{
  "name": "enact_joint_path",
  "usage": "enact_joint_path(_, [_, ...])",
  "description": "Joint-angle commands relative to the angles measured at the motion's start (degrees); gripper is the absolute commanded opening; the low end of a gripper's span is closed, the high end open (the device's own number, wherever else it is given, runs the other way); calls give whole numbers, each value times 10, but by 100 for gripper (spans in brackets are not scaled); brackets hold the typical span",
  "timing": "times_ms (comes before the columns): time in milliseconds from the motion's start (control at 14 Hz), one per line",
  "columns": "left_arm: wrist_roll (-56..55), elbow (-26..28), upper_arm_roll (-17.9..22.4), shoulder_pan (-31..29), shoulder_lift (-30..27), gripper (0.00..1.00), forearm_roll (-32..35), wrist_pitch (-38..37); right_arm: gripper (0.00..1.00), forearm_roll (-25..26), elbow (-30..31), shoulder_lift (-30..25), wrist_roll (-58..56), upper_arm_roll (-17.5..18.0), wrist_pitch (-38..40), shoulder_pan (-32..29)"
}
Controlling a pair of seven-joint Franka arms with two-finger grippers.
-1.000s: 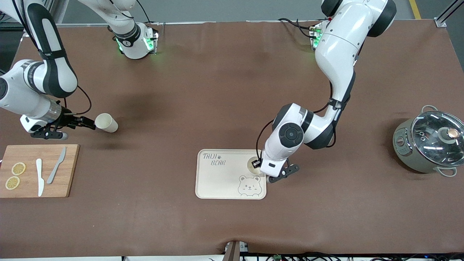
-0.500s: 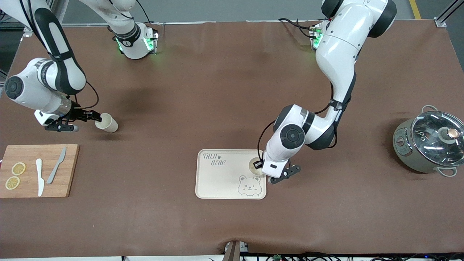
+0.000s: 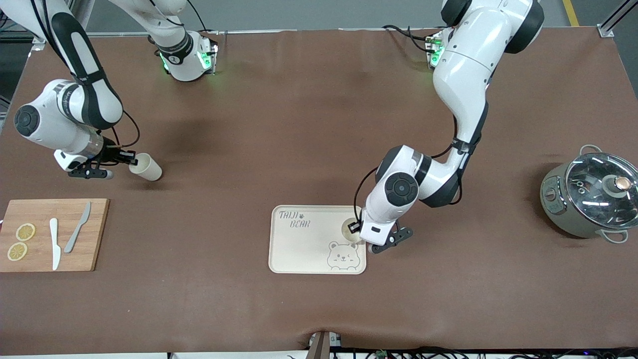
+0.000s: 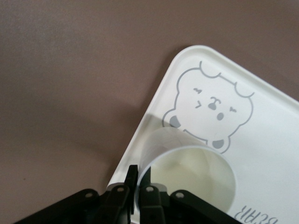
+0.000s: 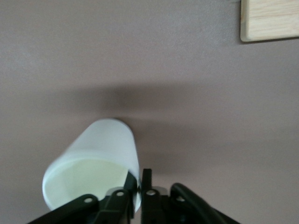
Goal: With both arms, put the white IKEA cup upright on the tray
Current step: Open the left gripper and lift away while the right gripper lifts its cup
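Lying on its side on the brown table [image 3: 279,124] toward the right arm's end, one white cup [image 3: 145,167] has its rim pinched by the right gripper [image 3: 130,159]. The right wrist view shows what the front view cannot: one finger [image 5: 132,183] inside the cup's [image 5: 93,163] mouth and the other outside, jaws clamped on the wall. Nearer the front camera lies a wooden cutting board [image 3: 94,234] with lemon slices [image 3: 21,241] and two knives [image 3: 66,237]. At mid-table sits the tray [image 3: 304,249], and on it a second white cup [image 3: 348,229] stands upright by the edge toward the left arm's end. The left gripper [image 3: 355,227] is at its rim; the left wrist view shows its fingers [image 4: 131,179] straddling the wall of this cup [image 4: 187,172], nearly closed on it, just beside the bear face [image 4: 210,105]. A lidded pot [image 3: 590,197] stands toward the left arm's end.
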State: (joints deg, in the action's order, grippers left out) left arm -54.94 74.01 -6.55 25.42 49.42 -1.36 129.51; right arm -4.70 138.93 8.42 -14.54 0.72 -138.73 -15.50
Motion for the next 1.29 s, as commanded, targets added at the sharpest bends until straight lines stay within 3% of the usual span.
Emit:
enact_joint_path(0, [-4, -17, 3, 3, 8, 28, -11, 16, 0, -2, 4, -6, 3, 7, 38, -7])
enact_joint_path(71, [-4, -15, 3, 2, 4, 47, -11, 16, 0, -11, -1, -7, 2, 8, 51, -6])
enact_joint_path(143, [-2, -15, 3, 5, 2, 99, -7, 16, 0, -14, -10, -9, 2, 8, 56, -4])
enact_joint_path(429, [-3, -15, 4, 1, -34, 100, -6, 10, 0, -22, -56, -15, 3, 10, 111, 6])
enact_joint_path(643, [9, -14, 20, -20, -84, 100, -2, -31, 0, -79, -122, -19, 12, 9, 202, 33])
enact_joint_path(786, [25, -12, 20, -48, -126, 100, 5, -52, 0, -89, -162, -17, 50, 9, 235, 58])
enact_joint_path(1214, [136, -13, 16, -156, -226, 100, 7, -216, 0, -89, -233, -7, 202, 8, 249, 131])
